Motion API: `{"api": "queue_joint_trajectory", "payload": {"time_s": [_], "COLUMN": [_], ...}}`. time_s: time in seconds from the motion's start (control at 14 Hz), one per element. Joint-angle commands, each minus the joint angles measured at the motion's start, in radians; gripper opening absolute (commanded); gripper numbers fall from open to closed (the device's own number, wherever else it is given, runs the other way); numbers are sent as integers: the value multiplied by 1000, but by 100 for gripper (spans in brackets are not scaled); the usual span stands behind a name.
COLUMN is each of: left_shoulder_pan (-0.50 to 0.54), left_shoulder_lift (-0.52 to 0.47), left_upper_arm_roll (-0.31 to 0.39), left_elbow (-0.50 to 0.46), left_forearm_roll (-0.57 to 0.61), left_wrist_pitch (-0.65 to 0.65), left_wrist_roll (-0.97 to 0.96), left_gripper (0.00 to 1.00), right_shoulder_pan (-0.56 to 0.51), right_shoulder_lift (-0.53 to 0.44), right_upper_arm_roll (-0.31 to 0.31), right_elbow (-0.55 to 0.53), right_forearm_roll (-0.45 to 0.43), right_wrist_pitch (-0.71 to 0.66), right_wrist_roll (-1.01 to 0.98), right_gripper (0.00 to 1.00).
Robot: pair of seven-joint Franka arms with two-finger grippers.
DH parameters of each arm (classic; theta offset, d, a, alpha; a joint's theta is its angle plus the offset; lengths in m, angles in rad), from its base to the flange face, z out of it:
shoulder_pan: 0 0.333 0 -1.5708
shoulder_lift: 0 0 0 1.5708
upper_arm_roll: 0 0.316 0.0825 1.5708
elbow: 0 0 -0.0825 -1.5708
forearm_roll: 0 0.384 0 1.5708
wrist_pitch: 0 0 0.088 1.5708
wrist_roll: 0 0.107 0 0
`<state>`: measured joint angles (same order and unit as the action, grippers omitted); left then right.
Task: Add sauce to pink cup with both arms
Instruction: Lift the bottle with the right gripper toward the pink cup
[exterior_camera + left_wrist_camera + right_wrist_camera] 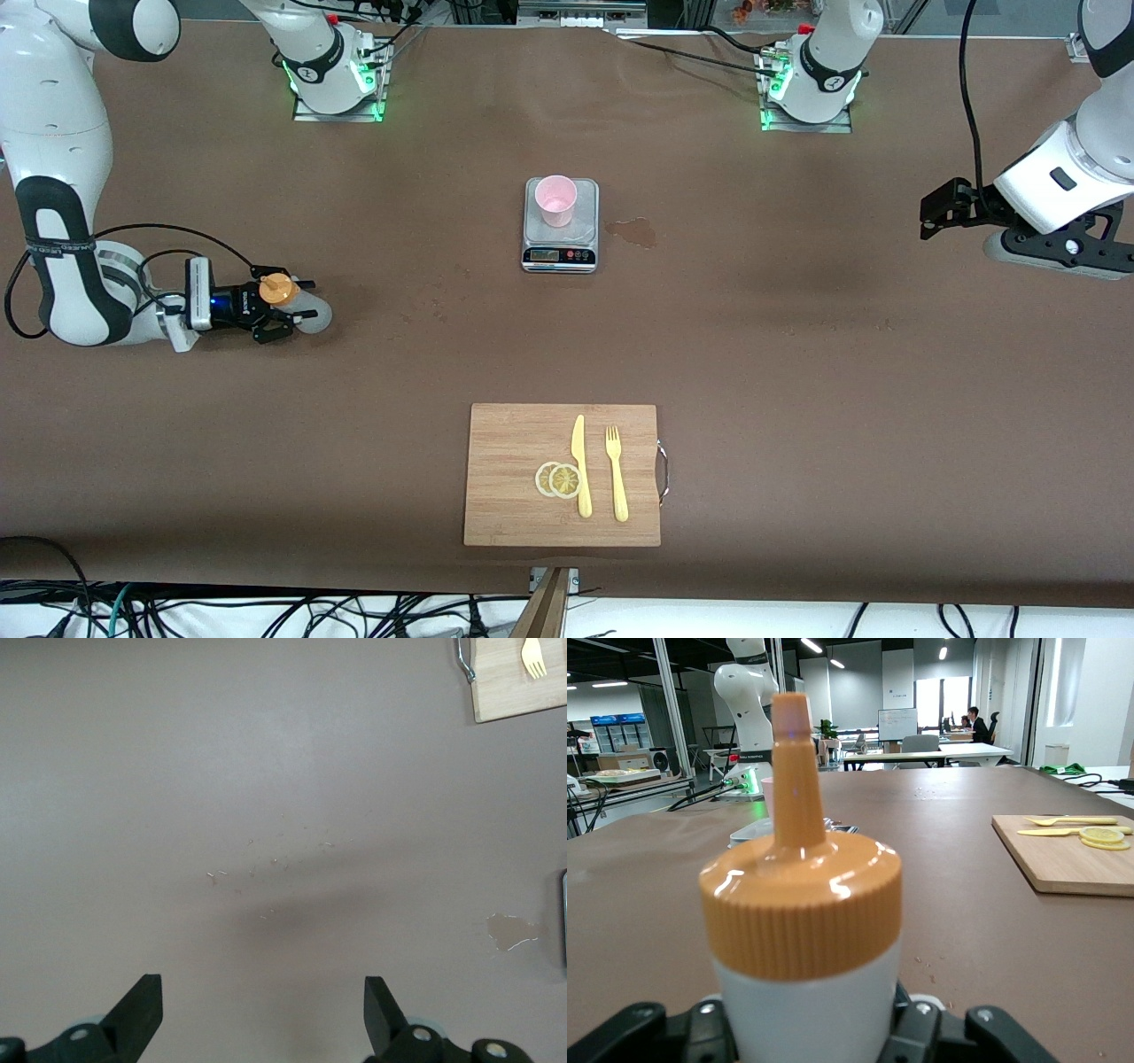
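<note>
The squeeze bottle (285, 299), translucent white with an orange nozzle cap, stands upright on the table near the right arm's end. My right gripper (297, 306) is closing on the bottle's body, one finger on each side; in the right wrist view the bottle (804, 904) fills the space between the fingers. The pink cup (556, 200) stands upright on a small kitchen scale (560, 244) at mid table, well apart from the bottle. My left gripper (930, 213) is open and empty, held in the air over the left arm's end of the table; it also shows in the left wrist view (261, 997).
A wet stain (633, 231) marks the table beside the scale toward the left arm's end. A wooden cutting board (514, 443) nearer the front camera carries a yellow knife (580, 465), a fork (616, 474) and lemon slices (558, 479).
</note>
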<state>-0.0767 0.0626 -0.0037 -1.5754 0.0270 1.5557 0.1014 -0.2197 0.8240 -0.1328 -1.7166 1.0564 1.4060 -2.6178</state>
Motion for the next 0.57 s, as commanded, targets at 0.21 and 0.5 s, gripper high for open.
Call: {"api": "queue_joint_trajectory", "payload": {"time_s": [0.21,0.5], "left_shoulder_pan": [6,5], "left_shoulder_lift": [8,8], "left_upper_arm_roll": [-2,-2], "left_elbow": [37,38], "left_forearm_roll": [-21,-42], "left_wrist_pitch": [-49,-69], "left_wrist_roll": [4,4], "left_gripper": [100,100], "right_shoulder_pan": [106,204], "right_shoulder_lift": [-94,-227], "right_upper_arm_roll": [-25,-51], "right_elbow": [20,-14], "right_forearm_roll": [-13,-61], "right_wrist_pitch": [30,115], "right_wrist_roll": [65,223], "right_gripper": [0,0]}}
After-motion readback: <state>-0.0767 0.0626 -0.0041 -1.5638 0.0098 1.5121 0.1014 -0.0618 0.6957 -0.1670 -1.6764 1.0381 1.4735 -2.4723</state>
